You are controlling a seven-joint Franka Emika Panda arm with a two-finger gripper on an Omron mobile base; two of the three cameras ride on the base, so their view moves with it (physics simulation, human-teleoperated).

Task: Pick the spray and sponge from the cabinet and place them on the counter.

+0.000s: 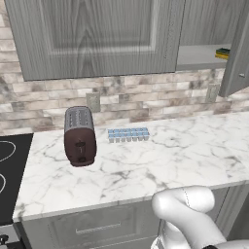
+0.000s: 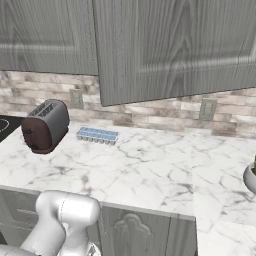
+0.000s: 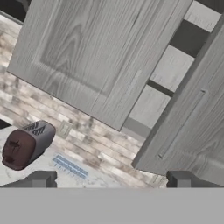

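looking along the hand view, the end effector [image 3: 109, 179] has its two dark tips spread wide apart w/ nothing between them, so it's fully open and holds nothing. it faces the cabinet [image 3: 94, 57], which has one door closed and the door beside it [image 3: 192, 118] swung open, a long bar handle [image 3: 181, 124] on its face. pale shelves [image 3: 171, 68] show in the gap between the doors.

in the left base view the sponge [image 1: 222, 53] sits on the cabinet shelf [image 1: 199, 57] at far right, yellow w/ a dark top, partly hidden by the open door [image 1: 238, 53]. can't make out the spray anywhere.

the counter [image 1: 160, 160] is white marble w/ grey veins. a dark red toaster [image 1: 79, 136] w/ a grey top stands near its left end, beside the black stovetop [image 1: 10, 170]. a pale blue ice-cube tray [image 1: 128, 134] lies just right of the toaster, near the brick backsplash [image 1: 131, 97], not touching it. two wall outlets [image 2: 207, 109] sit in the backsplash. grey drawers [image 1: 92, 228] run below the counter. in the right base view a rounded grey object [image 2: 250, 177] pokes in at the right edge, too cut off to tell what it is.
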